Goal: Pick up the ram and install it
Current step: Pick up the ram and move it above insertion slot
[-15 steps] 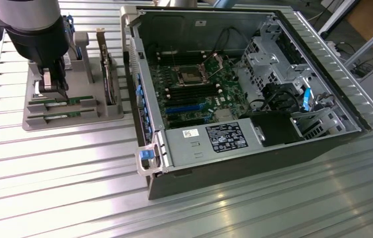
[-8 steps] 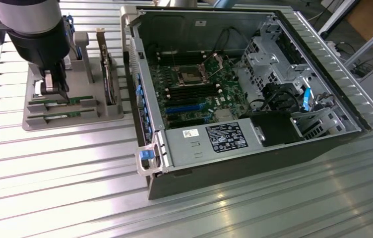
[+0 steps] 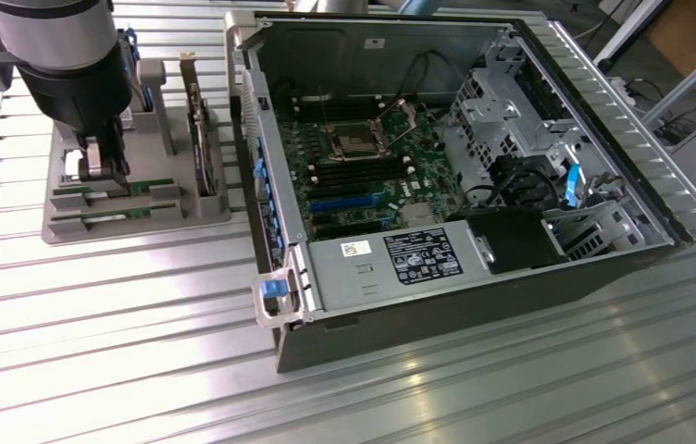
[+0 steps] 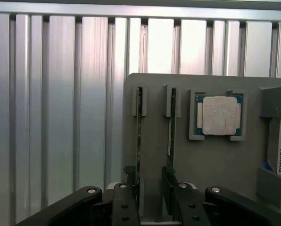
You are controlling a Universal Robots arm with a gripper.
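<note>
Two sticks of ram stand on their long edges in the left part of the exterior view, each seated between slotted end blocks of a grey holder [image 3: 206,220]. The farther ram stick [image 3: 141,189] shows as a short strip of green board. The nearer ram stick [image 3: 111,219] lies parallel to it, just beside it toward the lower left and not touching it. In the wrist view both appear edge-on as thin, dark green lines, straight and parallel, one with a pale patch along its side.

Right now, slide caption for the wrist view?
Open gripper at two ram sticks slotted on edge in the grey holder, processor chip alongside.
</note>
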